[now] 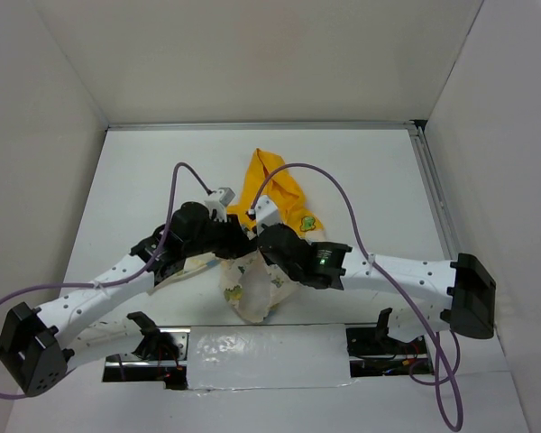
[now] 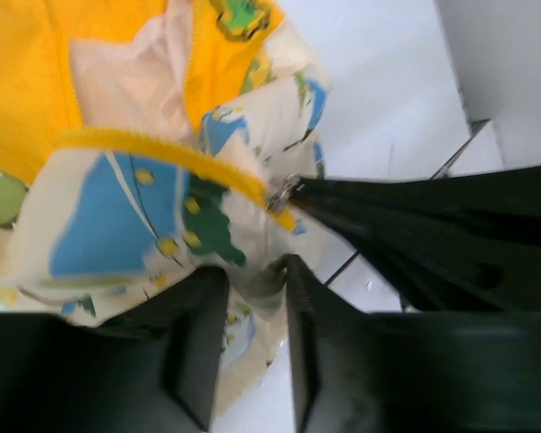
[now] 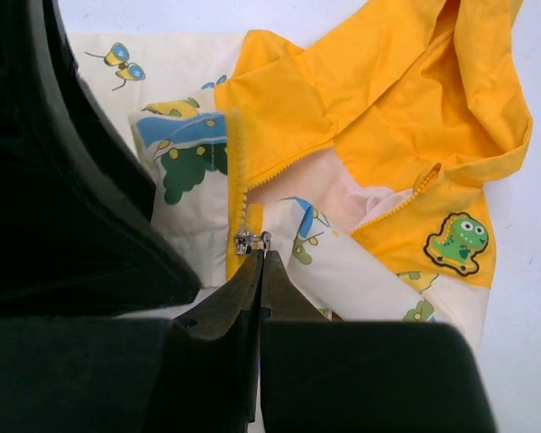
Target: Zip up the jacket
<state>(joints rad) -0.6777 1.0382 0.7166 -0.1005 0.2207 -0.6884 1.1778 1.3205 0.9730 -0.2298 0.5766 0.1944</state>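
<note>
Overhead camera looks down from behind; both wrist cameras closely share the zipper (image 3: 251,240).

Matt, soft cream-and-yellow cloth jacket (image 3: 370,126); shiny metal zipper slider (image 3: 249,241) at the right gripper's (image 3: 260,256) smooth black plastic tips.

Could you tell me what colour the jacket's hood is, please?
The jacket's hood is bright yellow, shown best in the right wrist view.

L gripper (image 2: 253,275) partly open, R gripper (image 3: 260,260) clamped
</note>
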